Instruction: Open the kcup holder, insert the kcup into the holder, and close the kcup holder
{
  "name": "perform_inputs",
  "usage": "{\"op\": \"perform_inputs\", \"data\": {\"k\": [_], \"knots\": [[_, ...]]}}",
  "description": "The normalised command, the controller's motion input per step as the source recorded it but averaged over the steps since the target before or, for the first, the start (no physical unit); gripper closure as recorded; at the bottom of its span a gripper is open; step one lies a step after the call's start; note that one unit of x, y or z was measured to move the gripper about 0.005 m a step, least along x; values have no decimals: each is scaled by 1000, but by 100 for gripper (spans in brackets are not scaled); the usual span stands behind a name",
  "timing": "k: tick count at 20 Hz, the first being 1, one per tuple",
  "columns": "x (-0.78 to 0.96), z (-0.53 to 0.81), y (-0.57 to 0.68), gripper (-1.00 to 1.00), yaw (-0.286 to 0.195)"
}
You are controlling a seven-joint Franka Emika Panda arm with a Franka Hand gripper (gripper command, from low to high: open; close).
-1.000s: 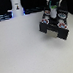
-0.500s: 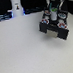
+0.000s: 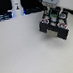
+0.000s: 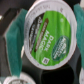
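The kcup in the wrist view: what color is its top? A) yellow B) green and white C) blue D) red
B: in the wrist view the kcup shows a round lid with a white rim and green label, sitting between the teal fingers of the gripper.

Bright, even light washes out the pale desk [image 3: 21, 51] in a soft, low-resolution exterior view; the dark far edge stays murky. The wrist view is dim, close and blurred toward its borders.
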Motion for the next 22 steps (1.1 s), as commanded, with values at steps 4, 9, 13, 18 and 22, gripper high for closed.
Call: {"op": "perform_inputs", "data": {"k": [4,9,13,18,22], "knots": [[68,115,119,-100,49],[138,398,29,-100,67],[255,416,-69,-100,73],[420,494,-279,-100,66],[573,368,-435,-100,44]]}}
